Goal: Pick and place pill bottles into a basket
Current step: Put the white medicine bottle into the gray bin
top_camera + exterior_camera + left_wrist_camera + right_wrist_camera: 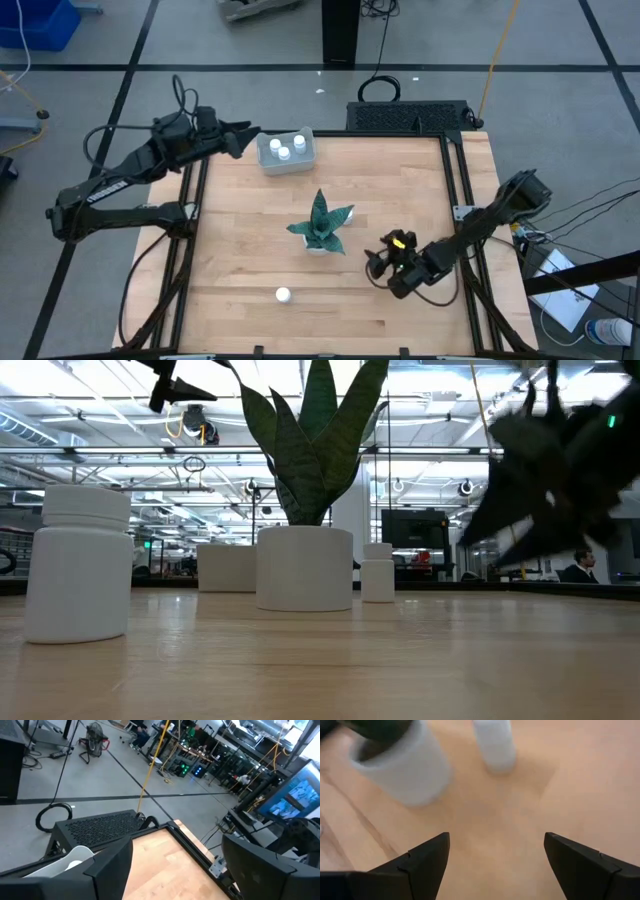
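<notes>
Three white pill bottles (285,148) stand in the pale basket (268,163) at the table's far edge. One more pill bottle (283,295) stands on its base on the wood near the front; it is large at the left of the low view (80,565). Another, just right of the plant, shows ahead of the right gripper in the right wrist view (495,742). My right gripper (378,265) is open and empty, right of the plant (320,225) and low over the table (495,845). My left gripper (247,138) is open and empty (177,850), just left of the basket.
The plant in its white pot (305,567) stands at the table's middle, between the right gripper and the basket. A black perforated box (410,115) sits beyond the table's far right corner. Bare wood lies along the front and left of the table.
</notes>
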You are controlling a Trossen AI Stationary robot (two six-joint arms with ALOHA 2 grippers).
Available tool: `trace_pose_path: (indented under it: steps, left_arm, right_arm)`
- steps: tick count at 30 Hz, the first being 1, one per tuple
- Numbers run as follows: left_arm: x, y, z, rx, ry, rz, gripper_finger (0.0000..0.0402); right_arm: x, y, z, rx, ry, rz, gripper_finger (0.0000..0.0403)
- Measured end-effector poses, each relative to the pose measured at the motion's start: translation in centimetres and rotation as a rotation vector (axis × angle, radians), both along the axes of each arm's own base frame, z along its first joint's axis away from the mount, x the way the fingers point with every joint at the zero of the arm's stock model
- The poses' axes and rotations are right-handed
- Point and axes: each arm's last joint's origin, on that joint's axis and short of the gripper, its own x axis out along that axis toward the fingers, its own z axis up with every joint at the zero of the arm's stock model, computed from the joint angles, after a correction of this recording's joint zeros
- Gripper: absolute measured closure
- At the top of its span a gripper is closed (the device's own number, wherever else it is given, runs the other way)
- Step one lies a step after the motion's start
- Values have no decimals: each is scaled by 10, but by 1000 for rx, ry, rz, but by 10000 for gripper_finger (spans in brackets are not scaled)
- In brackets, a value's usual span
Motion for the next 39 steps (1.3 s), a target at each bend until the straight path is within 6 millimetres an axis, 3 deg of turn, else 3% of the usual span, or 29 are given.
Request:
trace_pose_path:
  steps: [3, 10, 25, 39]
  left_arm:
    - [-2, -1, 1, 2, -6, -2, 102]
    - [0, -1, -3, -23, 18, -14, 112]
    - [-1, -2, -2, -49, -4, -46, 111]
    - [-1, -2, -2, -48, -6, -46, 116]
  right_arm:
    - [2, -5, -12, 29, 16, -17, 89]
    - [18, -14, -26, -248, -27, -20, 89]
    - [63, -42, -54, -331, -31, 30, 89]
    - [75, -67, -80, -324, -8, -19, 89]
